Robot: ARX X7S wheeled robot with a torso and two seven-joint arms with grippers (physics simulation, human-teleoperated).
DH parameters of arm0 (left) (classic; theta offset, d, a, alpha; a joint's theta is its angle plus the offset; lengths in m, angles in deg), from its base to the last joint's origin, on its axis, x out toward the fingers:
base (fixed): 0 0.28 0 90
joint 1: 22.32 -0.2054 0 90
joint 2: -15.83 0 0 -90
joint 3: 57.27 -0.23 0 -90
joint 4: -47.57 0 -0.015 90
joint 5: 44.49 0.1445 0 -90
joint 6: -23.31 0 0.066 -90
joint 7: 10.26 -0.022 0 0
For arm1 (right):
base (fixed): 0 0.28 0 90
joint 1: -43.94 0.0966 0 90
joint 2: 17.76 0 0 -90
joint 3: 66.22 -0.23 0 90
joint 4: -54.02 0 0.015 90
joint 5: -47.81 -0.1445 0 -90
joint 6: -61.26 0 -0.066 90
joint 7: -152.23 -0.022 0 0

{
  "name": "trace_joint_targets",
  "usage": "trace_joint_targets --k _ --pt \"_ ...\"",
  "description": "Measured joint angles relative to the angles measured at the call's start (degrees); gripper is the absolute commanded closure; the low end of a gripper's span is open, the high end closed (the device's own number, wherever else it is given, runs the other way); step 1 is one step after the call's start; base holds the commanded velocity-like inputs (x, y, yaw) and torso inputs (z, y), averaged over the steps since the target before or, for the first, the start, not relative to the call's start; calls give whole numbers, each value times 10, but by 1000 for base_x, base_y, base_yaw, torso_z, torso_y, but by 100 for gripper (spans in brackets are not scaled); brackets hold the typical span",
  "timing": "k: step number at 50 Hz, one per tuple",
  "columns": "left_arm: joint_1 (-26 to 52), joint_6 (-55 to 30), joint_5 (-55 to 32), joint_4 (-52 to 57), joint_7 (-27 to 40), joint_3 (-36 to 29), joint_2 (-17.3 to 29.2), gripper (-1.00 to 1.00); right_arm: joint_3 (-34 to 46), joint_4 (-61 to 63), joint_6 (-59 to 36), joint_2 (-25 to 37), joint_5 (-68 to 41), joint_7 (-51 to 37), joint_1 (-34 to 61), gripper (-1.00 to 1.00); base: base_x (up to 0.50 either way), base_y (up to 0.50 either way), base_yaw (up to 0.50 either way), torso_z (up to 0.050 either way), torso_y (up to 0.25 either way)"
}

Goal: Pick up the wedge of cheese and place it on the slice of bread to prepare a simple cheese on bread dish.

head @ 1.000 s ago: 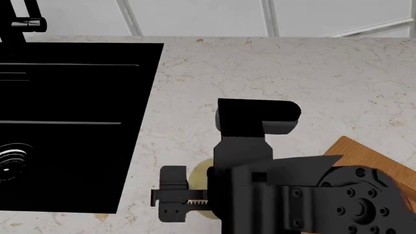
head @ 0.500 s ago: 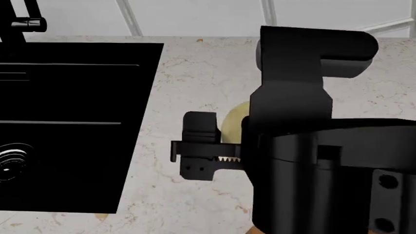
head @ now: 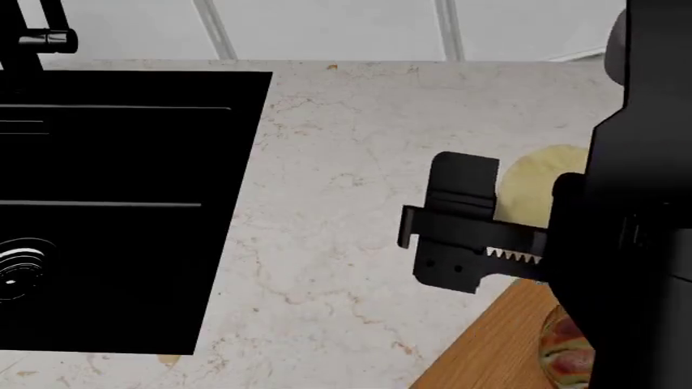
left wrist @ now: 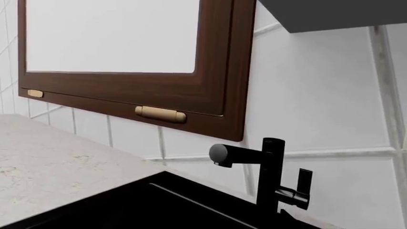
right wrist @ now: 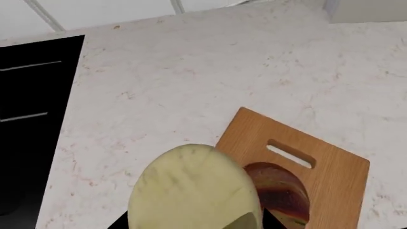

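Clamping the wedge of cheese (right wrist: 194, 191), the right gripper (head: 519, 235) hangs beside the board's (right wrist: 330, 176) edge.

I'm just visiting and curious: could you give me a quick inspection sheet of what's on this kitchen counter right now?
Surface: pale marble-look counter with a black sink set into it.
Job's things: cheese held in the air in the right hand; bread lying on a wooden cutting board.
Clutter: nothing seen.
Hands: right one shut on the cheese, above the counter beside the board; left one not in view.
Cables: nothing seen.
Surroundings: black faucet, white tiled wall, dark wood-framed wall cabinet.
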Motion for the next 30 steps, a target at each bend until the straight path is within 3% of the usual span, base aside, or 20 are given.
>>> trace_joint_targets --k 14,30 --pt "0 3 -1 -5 -1 -1 1 -100 41 7 -6 61 -33 8 50 100 0 0 0 0 0" --pt "2 0 -1 -6 1 -4 2 -100 49 -59 -79 78 -87 18 95 100 0 0 0 0 0"
